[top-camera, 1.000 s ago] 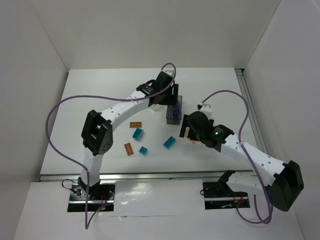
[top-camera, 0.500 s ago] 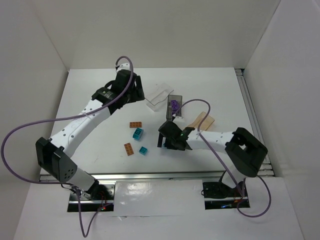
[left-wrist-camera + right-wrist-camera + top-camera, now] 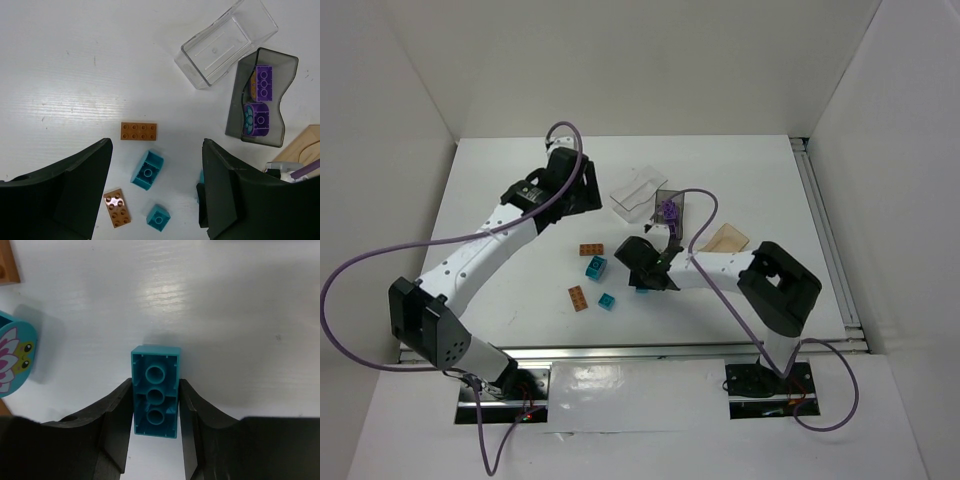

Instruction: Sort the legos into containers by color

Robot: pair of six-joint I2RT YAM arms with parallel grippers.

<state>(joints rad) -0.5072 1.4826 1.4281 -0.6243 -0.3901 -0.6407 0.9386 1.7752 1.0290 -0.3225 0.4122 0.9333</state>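
Observation:
My right gripper (image 3: 155, 410) is shut on a teal-blue lego (image 3: 155, 392) that lies hollow side up on the white table, one finger against each long side. From above, this gripper (image 3: 642, 270) is low near the table's middle. My left gripper (image 3: 155, 190) hangs open and empty above the loose legos: two orange-brown plates (image 3: 138, 131) (image 3: 116, 208) and two teal-blue bricks (image 3: 148, 170) (image 3: 158, 217). The clear container (image 3: 225, 42) is empty. The dark grey container (image 3: 260, 97) holds purple legos (image 3: 263, 82). A corner of the tan wood container (image 3: 300, 147) shows.
A round teal piece with a flower print (image 3: 12, 357) lies just left of my right gripper. The three containers (image 3: 638, 192) (image 3: 668, 212) (image 3: 723, 240) sit together behind and right of it. White walls enclose the table (image 3: 500, 180) on three sides.
My right gripper came down from near the wood container, moved left and shut on the teal-blue lego. My left arm swung left, away from the dark container, then kept drifting slowly.

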